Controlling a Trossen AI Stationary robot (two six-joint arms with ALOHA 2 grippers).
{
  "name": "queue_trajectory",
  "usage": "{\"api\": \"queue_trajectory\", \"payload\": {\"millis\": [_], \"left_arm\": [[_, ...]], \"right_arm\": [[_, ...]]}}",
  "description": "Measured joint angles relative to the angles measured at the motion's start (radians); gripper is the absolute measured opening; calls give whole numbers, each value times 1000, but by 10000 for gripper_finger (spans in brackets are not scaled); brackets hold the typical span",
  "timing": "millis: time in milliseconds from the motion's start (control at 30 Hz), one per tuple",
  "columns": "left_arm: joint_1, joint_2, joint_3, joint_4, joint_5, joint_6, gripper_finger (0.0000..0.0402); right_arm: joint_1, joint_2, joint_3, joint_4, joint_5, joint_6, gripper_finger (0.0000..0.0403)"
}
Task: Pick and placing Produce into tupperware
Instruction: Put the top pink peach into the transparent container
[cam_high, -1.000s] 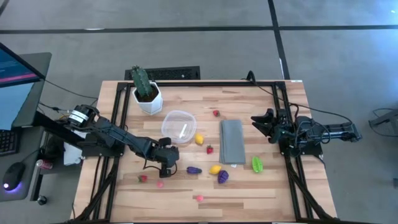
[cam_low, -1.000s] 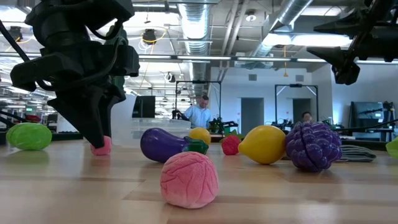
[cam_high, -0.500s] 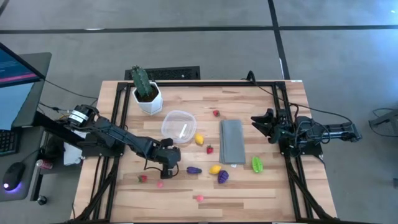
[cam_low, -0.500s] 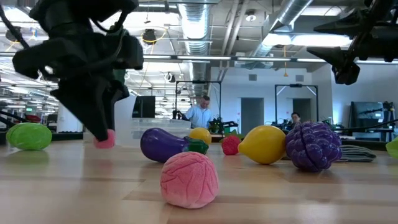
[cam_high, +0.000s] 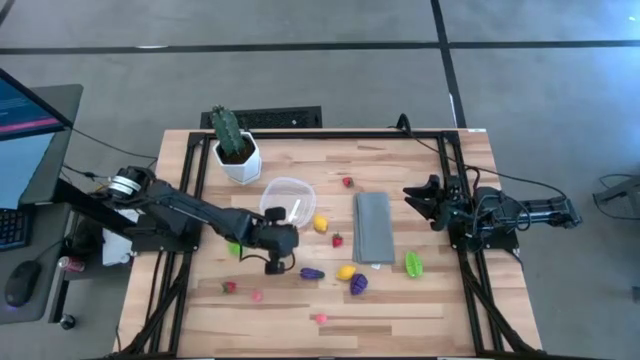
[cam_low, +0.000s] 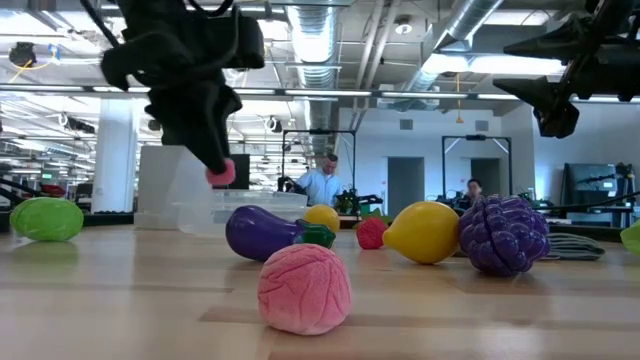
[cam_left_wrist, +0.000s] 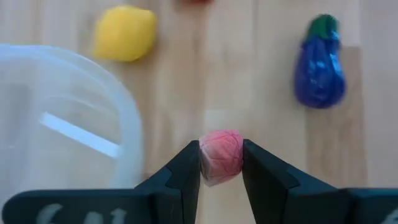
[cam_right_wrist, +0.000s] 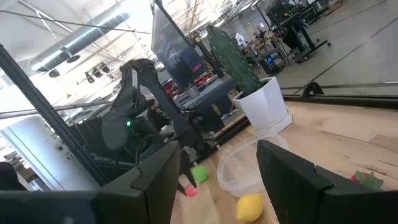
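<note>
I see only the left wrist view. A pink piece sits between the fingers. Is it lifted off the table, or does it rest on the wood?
Observer: Lifted. In the low view, the left gripper holds the pink piece well above the table.
Operator: Where is the right arm?
Observer: The right gripper waits at the table's right edge, beyond the grey cloth. It is open and holds nothing.
Operator: Is anything inside the bowl?
Observer: From above, no produce shows inside the bowl.
</note>
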Motion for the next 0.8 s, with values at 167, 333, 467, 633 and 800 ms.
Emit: {"api": "queue_trajectory", "payload": {"millis": [167,333,467,633,800], "left_arm": [[72,-51,0,-48,-15,56,96],[162,-109,0,-67,-27,116,96],[246,-121,0,-69,-24,179,96],[345,-107,-35,-10,70,219,96],[397,-96,-65,15,102,248,96]], "right_arm": [[1,0,0,0,0,19,239],[1,0,0,-4,-3,26,239],[1,0,0,-4,-3,26,239],[1,0,0,-3,-3,33,239],[1,0,0,-4,-3,53,239]]}}
